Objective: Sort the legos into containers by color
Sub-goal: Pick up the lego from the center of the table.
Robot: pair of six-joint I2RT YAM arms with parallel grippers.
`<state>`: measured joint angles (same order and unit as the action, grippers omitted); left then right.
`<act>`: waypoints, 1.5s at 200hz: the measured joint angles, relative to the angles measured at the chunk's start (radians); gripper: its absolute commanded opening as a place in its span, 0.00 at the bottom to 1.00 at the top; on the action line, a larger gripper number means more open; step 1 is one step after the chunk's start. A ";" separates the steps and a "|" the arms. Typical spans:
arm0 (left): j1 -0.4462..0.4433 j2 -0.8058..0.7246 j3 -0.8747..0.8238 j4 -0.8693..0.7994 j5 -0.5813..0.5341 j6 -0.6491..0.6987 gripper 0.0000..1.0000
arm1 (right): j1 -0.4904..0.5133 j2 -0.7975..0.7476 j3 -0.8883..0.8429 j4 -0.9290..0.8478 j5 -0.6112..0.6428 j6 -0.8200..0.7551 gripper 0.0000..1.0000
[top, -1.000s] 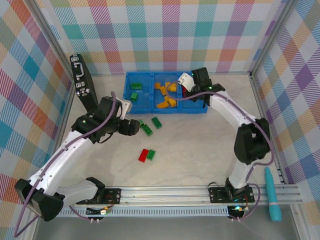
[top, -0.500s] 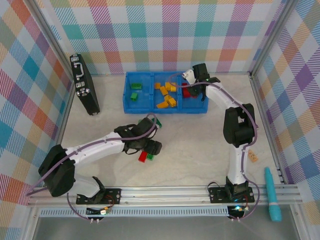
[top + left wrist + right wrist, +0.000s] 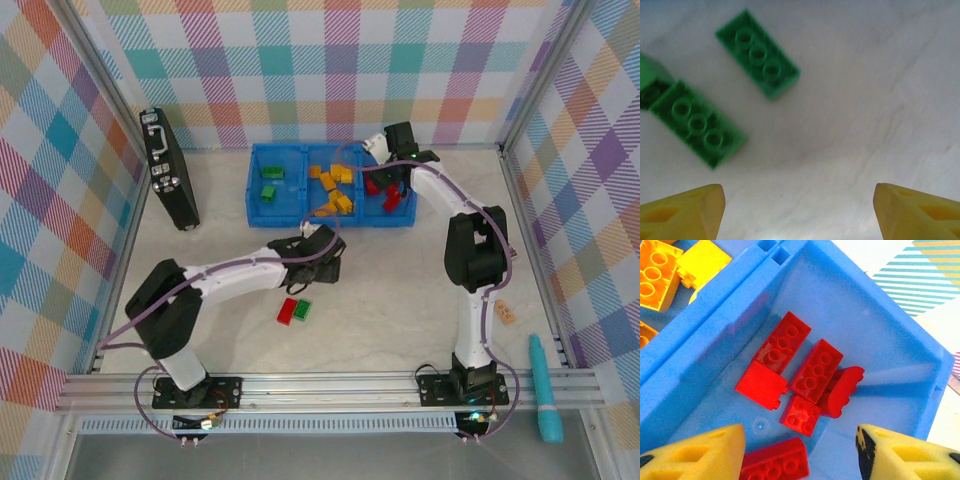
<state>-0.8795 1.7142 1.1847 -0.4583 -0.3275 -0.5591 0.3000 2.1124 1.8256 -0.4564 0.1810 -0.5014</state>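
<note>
Right end effector [image 3: 800, 452] apart above red legos [image 3: 812, 370] in container [image 3: 875, 330], left end effector [image 3: 799, 212] apart near green legos [image 3: 759, 67]

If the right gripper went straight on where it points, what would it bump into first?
Most likely the red legos lying in the blue bin beneath the right gripper, though depth is unclear.

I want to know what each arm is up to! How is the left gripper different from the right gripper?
The left gripper hangs over the bare table, while the right gripper hangs over the end blue bin. Green bricks lie under the left gripper, and red bricks lie under the right gripper. Both grippers are yellow at the tips, open, and holding nothing.
</note>
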 measured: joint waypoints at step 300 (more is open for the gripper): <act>0.144 0.285 0.216 -0.066 -0.003 -0.195 0.13 | 0.000 -0.358 -0.251 0.153 -0.089 0.041 0.73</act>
<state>-0.7353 1.9987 1.4002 -0.5247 -0.3302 -0.7540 0.3000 1.7546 1.5742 -0.3035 0.0921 -0.4603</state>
